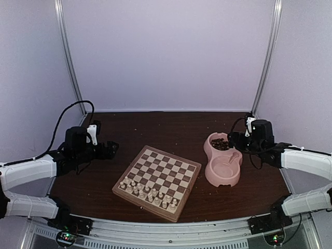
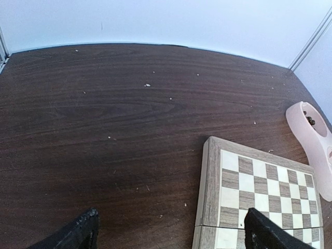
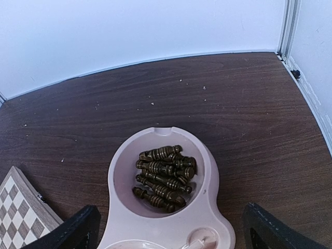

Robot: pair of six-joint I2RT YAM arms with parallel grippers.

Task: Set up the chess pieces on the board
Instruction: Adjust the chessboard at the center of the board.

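Observation:
The board (image 1: 171, 168) lies tilted in the middle of the table. Several cream chess pieces (image 1: 148, 193) stand on its two nearest rows. Several dark brown chess pieces (image 3: 165, 176) lie in a heap in the far compartment of the pink double bowl (image 3: 207, 171), to the right of the board. My left gripper (image 1: 111, 149) hovers open to the left of the board; its wrist view shows the board's corner (image 2: 210, 181) between the fingers (image 2: 83, 231). My right gripper (image 3: 171, 233) hangs open above the bowl, with nothing between its fingers.
The pink double bowl (image 1: 223, 176) sits close to the board's right edge. White walls with metal posts (image 1: 70, 62) enclose the back and sides. Bare dark wood tabletop (image 2: 104, 129) stretches behind the board.

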